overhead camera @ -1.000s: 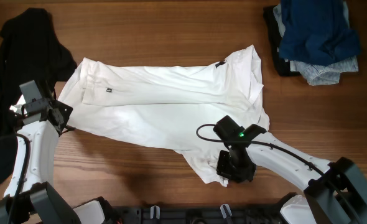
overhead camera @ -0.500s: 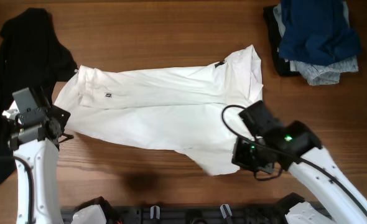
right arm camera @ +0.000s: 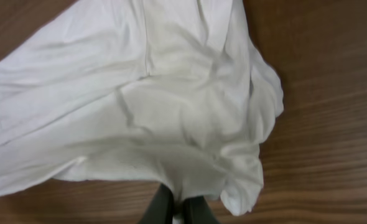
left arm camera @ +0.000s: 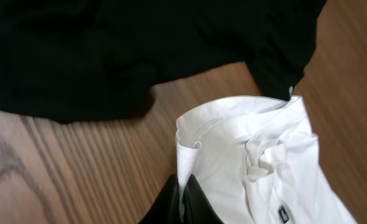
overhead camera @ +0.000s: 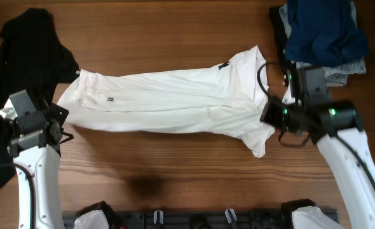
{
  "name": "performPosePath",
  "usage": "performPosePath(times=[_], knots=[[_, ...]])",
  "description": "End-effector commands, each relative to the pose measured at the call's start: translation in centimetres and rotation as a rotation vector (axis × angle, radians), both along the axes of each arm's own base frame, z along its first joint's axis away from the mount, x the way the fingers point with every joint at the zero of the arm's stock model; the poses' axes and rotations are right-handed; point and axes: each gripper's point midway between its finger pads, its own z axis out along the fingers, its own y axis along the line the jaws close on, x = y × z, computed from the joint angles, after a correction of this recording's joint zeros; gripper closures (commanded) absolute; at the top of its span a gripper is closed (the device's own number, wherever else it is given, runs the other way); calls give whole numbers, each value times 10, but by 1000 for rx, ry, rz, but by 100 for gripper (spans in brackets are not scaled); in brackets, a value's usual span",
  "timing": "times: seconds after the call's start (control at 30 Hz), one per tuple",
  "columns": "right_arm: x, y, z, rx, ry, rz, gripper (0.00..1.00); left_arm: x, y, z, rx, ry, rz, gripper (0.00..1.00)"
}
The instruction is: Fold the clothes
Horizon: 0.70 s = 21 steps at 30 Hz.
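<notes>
White T-shirt (overhead camera: 168, 102) is stretched lengthwise across the wooden table (overhead camera: 175, 191). Its left edge is clamped between the fingers of the left gripper (left arm camera: 182, 193), and its lower right hem is pinched tight in the right gripper (right arm camera: 180, 206). A black garment (overhead camera: 22, 63) is spread just beside the shirt's left end. Blue and grey garments (overhead camera: 324, 35) are piled at the far right corner.

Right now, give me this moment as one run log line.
phase: folding | left gripper: shut on white T-shirt | right gripper: shut on white T-shirt | shirt: stretched between both | black garment: beside left gripper
</notes>
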Motion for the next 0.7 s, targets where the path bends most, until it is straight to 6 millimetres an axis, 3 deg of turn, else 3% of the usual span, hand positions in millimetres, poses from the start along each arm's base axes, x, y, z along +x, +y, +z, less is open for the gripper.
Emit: performPosePath(times=[0.0, 0.2, 0.33, 0.53, 0.67], knots=[[36, -7, -15, -40, -15, 53, 96, 12, 8, 9, 34, -39, -2, 96], [84, -4, -38, -30, -70, 83, 96, 35, 17, -10, 33, -43, -4, 96], [114, -1, -49, -37, -136, 105, 96, 66, 16, -35, -14, -74, -47, 96], [141, 2, -71, -36, -167, 105, 96, 94, 10, -69, -77, -93, -102, 96], [151, 3, -90, -39, -161, 112, 96, 101, 4, -80, -81, -85, -120, 96]])
